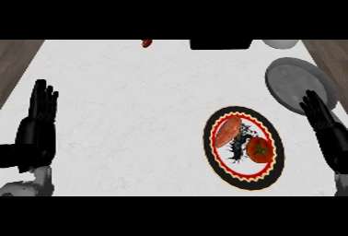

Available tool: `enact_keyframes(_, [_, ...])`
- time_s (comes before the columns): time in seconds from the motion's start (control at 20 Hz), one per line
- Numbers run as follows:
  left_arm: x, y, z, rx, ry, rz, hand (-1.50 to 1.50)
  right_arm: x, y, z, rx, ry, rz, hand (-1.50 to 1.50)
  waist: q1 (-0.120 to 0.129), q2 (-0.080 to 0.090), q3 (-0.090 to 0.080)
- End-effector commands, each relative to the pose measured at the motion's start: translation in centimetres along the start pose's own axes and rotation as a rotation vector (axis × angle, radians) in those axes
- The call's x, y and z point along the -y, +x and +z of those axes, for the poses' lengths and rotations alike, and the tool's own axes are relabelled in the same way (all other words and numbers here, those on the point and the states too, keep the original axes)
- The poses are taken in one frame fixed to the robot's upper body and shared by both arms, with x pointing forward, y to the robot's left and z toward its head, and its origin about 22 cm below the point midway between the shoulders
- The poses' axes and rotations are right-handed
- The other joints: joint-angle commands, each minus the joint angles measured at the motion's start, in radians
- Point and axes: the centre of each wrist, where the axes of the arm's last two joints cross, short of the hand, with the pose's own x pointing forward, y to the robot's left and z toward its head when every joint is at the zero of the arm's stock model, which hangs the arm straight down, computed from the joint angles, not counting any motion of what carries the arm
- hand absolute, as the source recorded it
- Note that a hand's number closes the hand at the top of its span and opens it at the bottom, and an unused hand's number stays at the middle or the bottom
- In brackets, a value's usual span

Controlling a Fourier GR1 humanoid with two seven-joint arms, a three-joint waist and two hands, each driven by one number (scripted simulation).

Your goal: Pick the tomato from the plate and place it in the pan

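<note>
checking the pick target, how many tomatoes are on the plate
1. The tomato lies on the right part of the plate, beside a reddish oval food item to its upper left. Nothing on the plate seems able to hide another.

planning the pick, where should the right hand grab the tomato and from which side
Probably from above: the tomato sits stem up on the plate. Curl the right hand around its round sides, away from the reddish piece at its left.

The tomato (259, 150) lies on the plate (231, 177), with the pan (293, 82) behind it to the right.
</note>
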Motion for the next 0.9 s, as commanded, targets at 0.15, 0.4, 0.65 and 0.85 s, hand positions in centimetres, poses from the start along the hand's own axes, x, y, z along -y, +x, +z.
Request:
enact_keyframes(0.15, [-0.7, 1.3, -2.1, -0.102, -0.093, 0.026, 0.00, -0.2, 7.3, -2.7, 0.352, 0.043, 0.014, 1.50, 0.008, 0.045, 0.006])
enact_keyframes(0.4, [-1.0, -0.2, -0.6, -0.243, -0.128, 0.051, 0.00, 3.6, 6.4, 1.1, 0.416, -0.202, 0.423, 1.50, -0.049, 0.033, 0.005])
enact_keyframes(0.65, [-0.5, 0.4, -1.6, -0.252, -0.146, 0.070, 0.00, 3.9, 3.0, 9.4, 0.349, -0.191, 0.601, -1.50, -0.054, 0.037, 0.006])
enact_keyframes(0.85, [-1.2, 1.9, -2.4, -0.250, -0.172, 0.089, 0.00, 6.2, 5.5, 11.3, 0.323, -0.131, 0.772, -1.50, -0.016, 0.041, 0.005])
